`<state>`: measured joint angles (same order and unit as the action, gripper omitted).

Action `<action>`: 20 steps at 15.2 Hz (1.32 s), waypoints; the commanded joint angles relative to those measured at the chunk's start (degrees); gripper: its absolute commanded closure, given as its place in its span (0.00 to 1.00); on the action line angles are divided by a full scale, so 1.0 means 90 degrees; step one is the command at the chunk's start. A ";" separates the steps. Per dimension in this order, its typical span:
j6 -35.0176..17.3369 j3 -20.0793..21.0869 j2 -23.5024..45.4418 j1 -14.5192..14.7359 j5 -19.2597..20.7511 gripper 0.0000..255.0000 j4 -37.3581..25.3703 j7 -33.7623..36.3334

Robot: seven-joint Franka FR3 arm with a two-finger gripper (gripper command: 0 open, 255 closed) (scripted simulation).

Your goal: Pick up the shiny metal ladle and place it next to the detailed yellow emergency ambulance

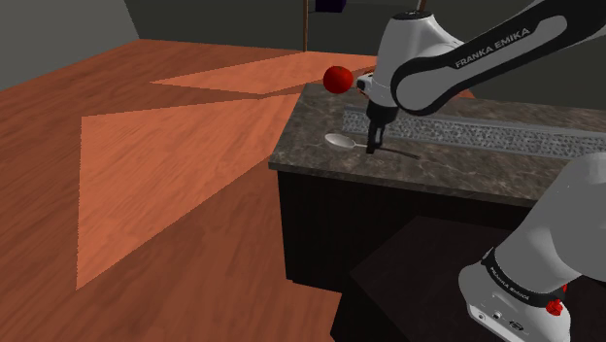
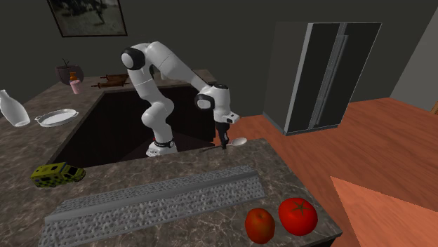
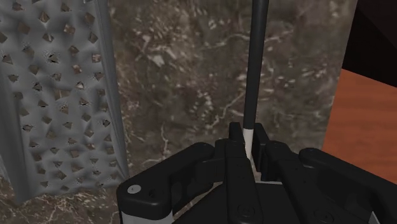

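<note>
From my console the biggest thing is the dark marbled counter [image 1: 466,173], with the white arm [image 1: 456,60] bent down over it near its edge. A long grey grater [image 2: 154,200] lies flat along the counter. In the second exterior view the yellow ambulance [image 2: 57,173] sits past the grater's left end, well apart from the ladle. Two red tomatoes [image 2: 297,215] rest side by side near the grater's other end. The ladle [image 1: 341,141] lies low at the counter's edge by the wooden floor, its pale bowl pointing away from the arm. I cannot tell whether it is off the surface. The gripper [image 1: 373,146] stands upright over the handle, and in the wrist view its fingers [image 3: 191,167] are drawn in tight, clasping the thin handle between them.
</note>
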<state>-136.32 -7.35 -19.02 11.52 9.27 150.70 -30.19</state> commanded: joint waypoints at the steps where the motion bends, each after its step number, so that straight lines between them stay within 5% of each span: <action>1: 0.0201 0.0015 -0.0118 0.0009 -0.0016 1.00 -0.0079 -0.0007; 20: 0.2032 0.0103 -0.0875 0.0054 -0.0143 1.00 -0.1157 -0.0144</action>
<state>-118.96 -6.55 -26.48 11.94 8.06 140.76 -31.54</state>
